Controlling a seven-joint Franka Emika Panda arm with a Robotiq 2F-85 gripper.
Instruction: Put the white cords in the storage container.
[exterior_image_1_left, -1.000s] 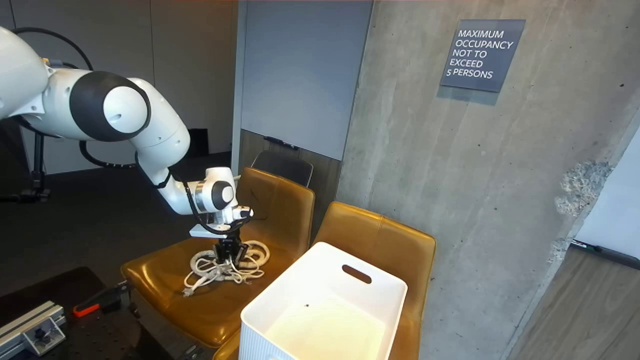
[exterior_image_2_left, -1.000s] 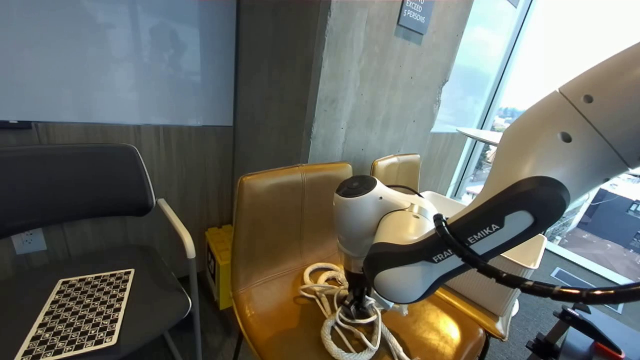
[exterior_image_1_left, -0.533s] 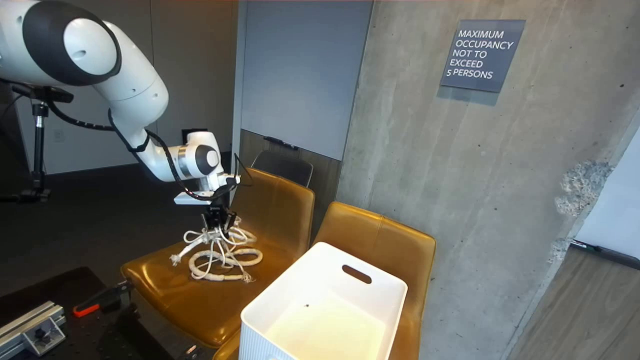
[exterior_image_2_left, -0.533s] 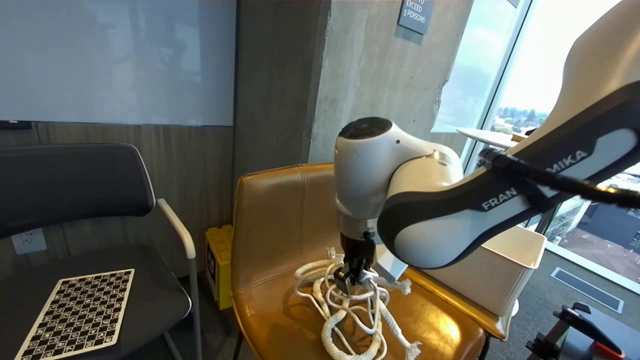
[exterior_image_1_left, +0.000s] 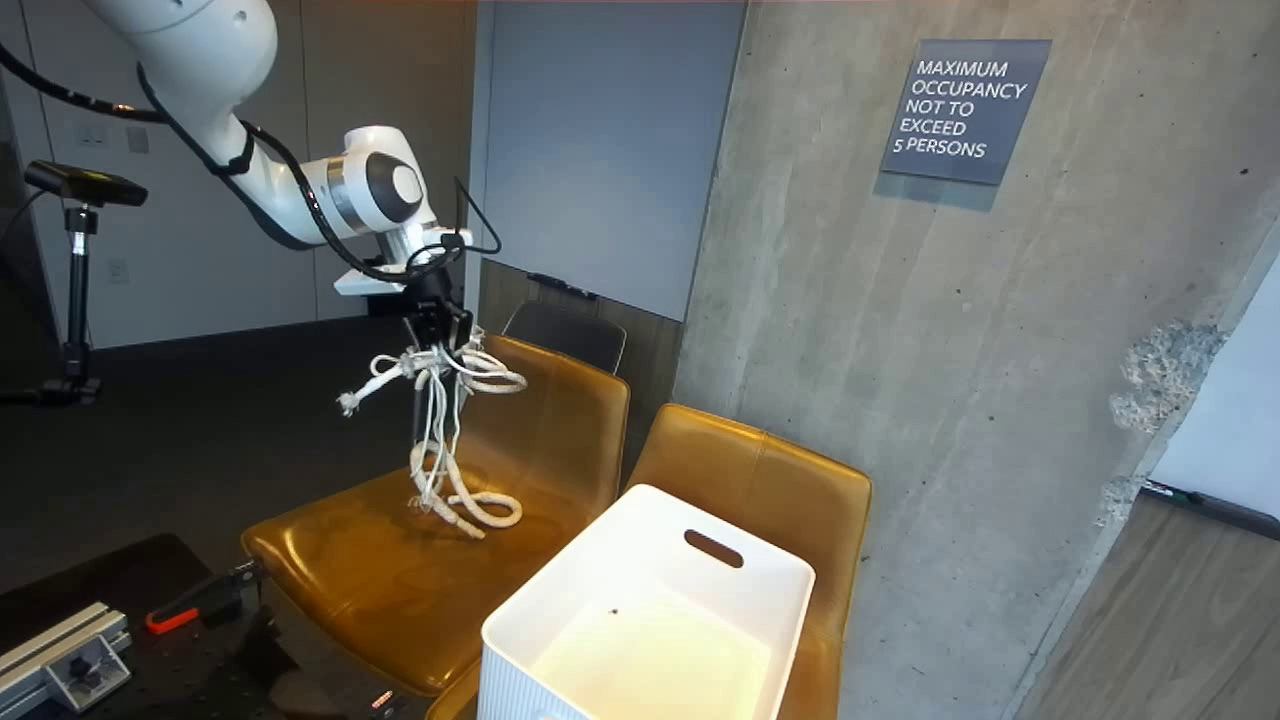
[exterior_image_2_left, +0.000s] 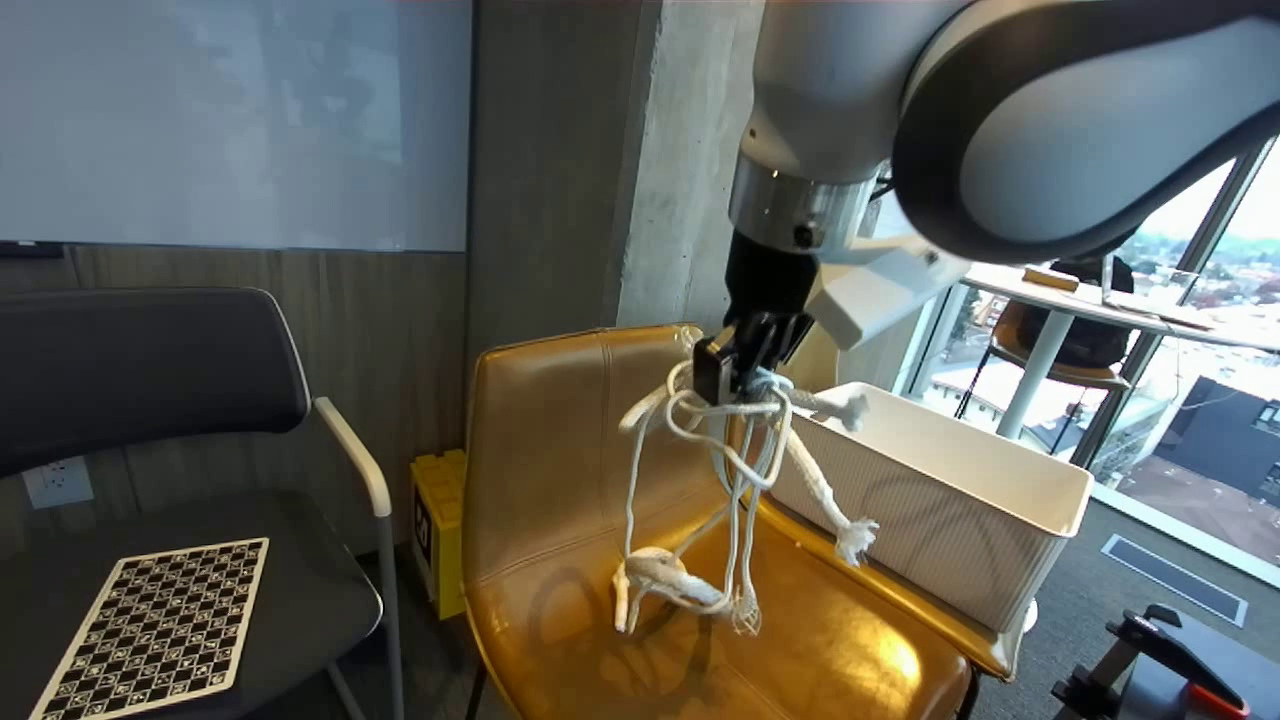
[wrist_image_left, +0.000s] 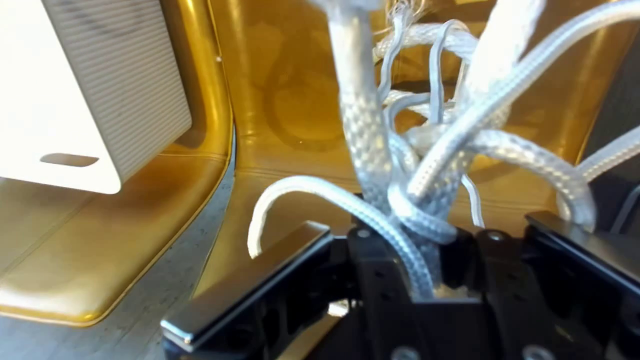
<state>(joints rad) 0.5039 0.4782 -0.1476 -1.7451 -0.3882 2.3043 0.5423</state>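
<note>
The white cords are a tangled bundle of thick and thin ropes with frayed ends, seen in both exterior views (exterior_image_1_left: 437, 405) (exterior_image_2_left: 740, 470) and in the wrist view (wrist_image_left: 365, 130). My gripper (exterior_image_1_left: 440, 340) (exterior_image_2_left: 745, 365) (wrist_image_left: 425, 240) is shut on the upper part of the bundle. Loops and ends hang below it over the brown chair's seat. I cannot tell whether the lowest loops touch the seat. The white storage container (exterior_image_1_left: 570, 600) (exterior_image_2_left: 900, 510) (wrist_image_left: 130, 75) stands beside this, with nothing but a small dark spot seen inside.
The cords hang over a brown leather chair (exterior_image_1_left: 350, 570). The container stands on a second brown chair (exterior_image_1_left: 760, 450). A grey chair (exterior_image_2_left: 150, 370) holds a patterned board (exterior_image_2_left: 155, 620). A yellow box (exterior_image_2_left: 440, 530) stands between chairs. A dark table with a clamp (exterior_image_1_left: 205, 605) is in front.
My gripper has risen well above the seat with the cords in it. The bundle, which lay coiled on the chair, has been lifted and now hangs down from the fingers. The container has not moved.
</note>
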